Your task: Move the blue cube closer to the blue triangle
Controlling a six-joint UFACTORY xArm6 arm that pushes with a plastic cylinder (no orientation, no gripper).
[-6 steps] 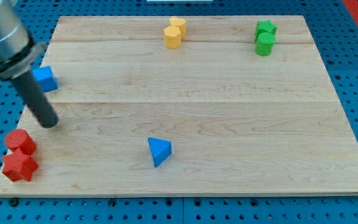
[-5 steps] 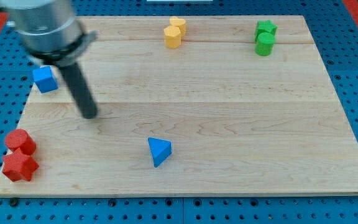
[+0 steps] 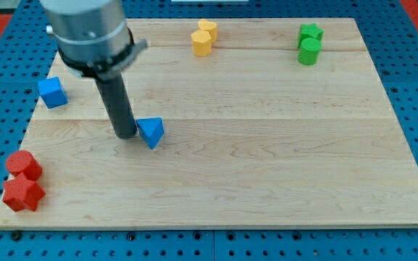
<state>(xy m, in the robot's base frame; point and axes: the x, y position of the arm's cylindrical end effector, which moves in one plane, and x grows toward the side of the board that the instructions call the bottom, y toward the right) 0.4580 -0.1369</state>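
Note:
The blue cube (image 3: pixel 52 93) sits near the board's left edge, in the upper left part. The blue triangle (image 3: pixel 151 132) lies left of the board's centre, to the right of and a little below the cube. My tip (image 3: pixel 127 133) rests on the board right against the triangle's left side. The dark rod rises from it to the grey arm body at the view's top left. The tip is to the right of and below the cube, well apart from it.
Two yellow blocks (image 3: pixel 203 38) stand together at the top centre. Two green blocks (image 3: pixel 310 43) stand at the top right. Two red blocks (image 3: pixel 22 181) sit at the bottom left corner. The wooden board (image 3: pixel 281 159) lies on a blue pegboard.
The tip moved right across the board, from beside the cube to left of centre. The blue triangle now lies higher and further left, touching the tip. The blue cube has not moved.

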